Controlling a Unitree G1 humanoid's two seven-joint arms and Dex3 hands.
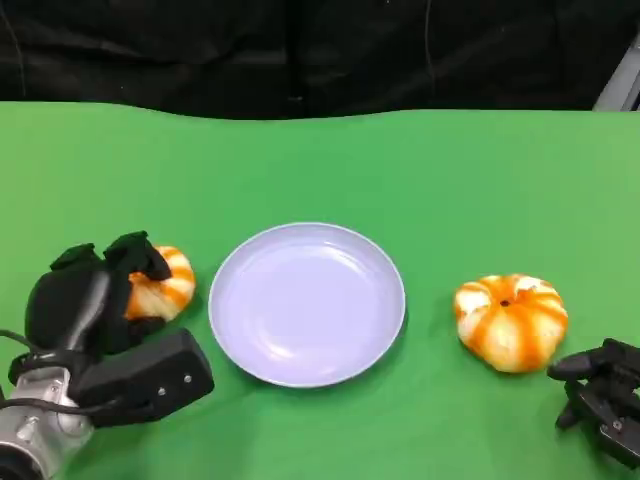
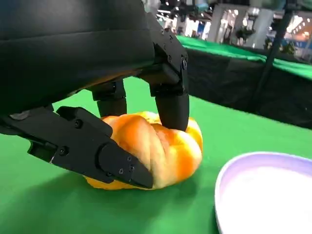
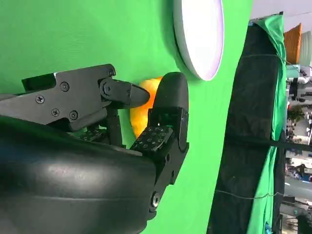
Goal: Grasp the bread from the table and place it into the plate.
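While the left hand [image 1: 95, 300] sits over the near-left part of the green tabletop [image 1: 480, 180], its fingers [image 2: 173, 105] are closed around a bread roll [image 1: 162, 285]: in the left wrist view the upper fingers press down on the top of the orange-and-white roll [image 2: 156, 153], and the thumb [image 2: 92, 148] lies against its near side. The roll rests on the cloth, just beside the left rim of the plate [image 1: 230, 345]. The pale lilac plate stands at the middle of the tabletop with nothing on it. To its right, well apart from the rim, lies a second bread roll [image 1: 511, 320], round and striped orange and white, flat on the cloth. Near the tabletop's near-right corner is the right hand [image 1: 603, 395], just beside that roll but not touching it. In the right wrist view its fingers [image 3: 168, 112] are apart and hold nothing, with the second roll [image 3: 142, 109] glimpsed beyond them.
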